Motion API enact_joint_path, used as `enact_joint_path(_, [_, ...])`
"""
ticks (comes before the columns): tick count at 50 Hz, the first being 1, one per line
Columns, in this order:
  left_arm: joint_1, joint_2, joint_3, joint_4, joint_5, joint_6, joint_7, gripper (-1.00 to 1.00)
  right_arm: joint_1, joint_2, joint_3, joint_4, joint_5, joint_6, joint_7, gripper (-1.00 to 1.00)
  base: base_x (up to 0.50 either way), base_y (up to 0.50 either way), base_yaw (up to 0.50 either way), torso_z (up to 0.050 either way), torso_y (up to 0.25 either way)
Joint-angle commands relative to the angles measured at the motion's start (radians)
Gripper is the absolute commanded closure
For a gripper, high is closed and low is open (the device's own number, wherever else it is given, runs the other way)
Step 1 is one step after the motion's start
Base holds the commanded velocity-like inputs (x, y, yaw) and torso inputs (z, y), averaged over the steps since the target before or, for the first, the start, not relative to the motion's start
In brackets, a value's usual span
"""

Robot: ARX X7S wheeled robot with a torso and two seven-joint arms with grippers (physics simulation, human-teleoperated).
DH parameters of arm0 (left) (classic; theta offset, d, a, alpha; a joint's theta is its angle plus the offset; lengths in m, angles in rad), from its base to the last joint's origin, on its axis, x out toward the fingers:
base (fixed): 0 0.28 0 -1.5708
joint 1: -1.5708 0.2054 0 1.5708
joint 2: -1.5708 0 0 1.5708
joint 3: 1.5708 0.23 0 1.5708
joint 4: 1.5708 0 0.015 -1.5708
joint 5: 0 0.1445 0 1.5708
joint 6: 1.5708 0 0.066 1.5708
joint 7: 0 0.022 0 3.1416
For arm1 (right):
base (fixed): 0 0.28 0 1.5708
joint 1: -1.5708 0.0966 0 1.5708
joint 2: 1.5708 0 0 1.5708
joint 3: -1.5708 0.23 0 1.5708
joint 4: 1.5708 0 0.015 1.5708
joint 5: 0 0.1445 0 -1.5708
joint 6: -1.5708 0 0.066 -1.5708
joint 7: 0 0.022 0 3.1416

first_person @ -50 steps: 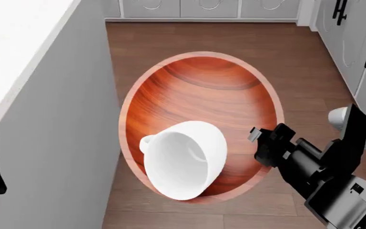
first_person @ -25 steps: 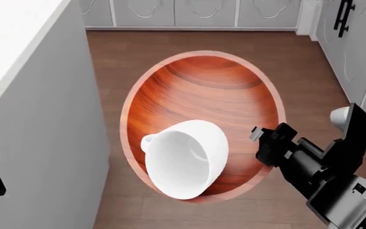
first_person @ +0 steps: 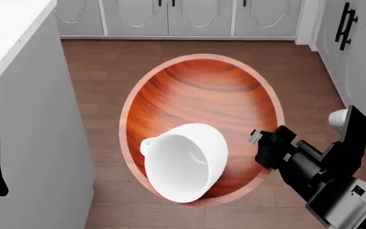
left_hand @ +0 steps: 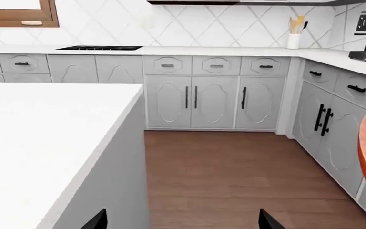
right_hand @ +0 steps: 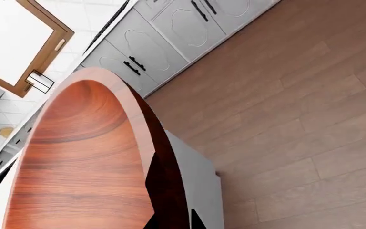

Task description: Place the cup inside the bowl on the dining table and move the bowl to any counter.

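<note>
My right gripper (first_person: 267,149) is pinching the rim of the bowl (first_person: 202,102), which hangs over the wood floor (first_person: 297,62) with the cup (first_person: 186,162) lying on its side inside, just beside the fingers. My left gripper (left_hand: 179,222) shows only two dark fingertips spread apart, nothing between them, with the white table (left_hand: 36,129) close beside it and the counter (left_hand: 170,50) well ahead.
</note>
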Motion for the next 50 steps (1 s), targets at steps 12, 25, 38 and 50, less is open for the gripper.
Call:
enact_joint_path(12, [-0.013, 0.013, 0.017, -0.017, 0.014, 0.008, -0.012, -1.00, 0.005, -0.007, 0.010, -0.002, 0.011, -0.017, -0.035, 1.00, 0.50, -0.10, 0.00, 0.001, 0.002])
enact_joint_path(25, [0.007, 0.010, 0.015, -0.024, 0.017, 0.029, -0.005, -1.00, 0.000, -0.008, 0.006, -0.001, 0.004, -0.026, -0.045, 1.00, 0.50, -0.02, 0.00, 0.000, 0.002])
enact_joint_path(38, [0.012, -0.002, 0.001, -0.018, 0.004, 0.026, -0.001, -1.00, -0.007, -0.005, 0.010, -0.006, 0.010, -0.030, -0.045, 1.00, 0.50, 0.00, 0.00, 0.000, 0.002])
enact_joint_path(50, [-0.005, -0.002, 0.008, -0.014, -0.007, 0.011, -0.011, -1.00, -0.010, 0.003, 0.014, -0.019, 0.024, -0.021, -0.034, 1.00, 0.50, 0.00, 0.00, 0.001, 0.002])
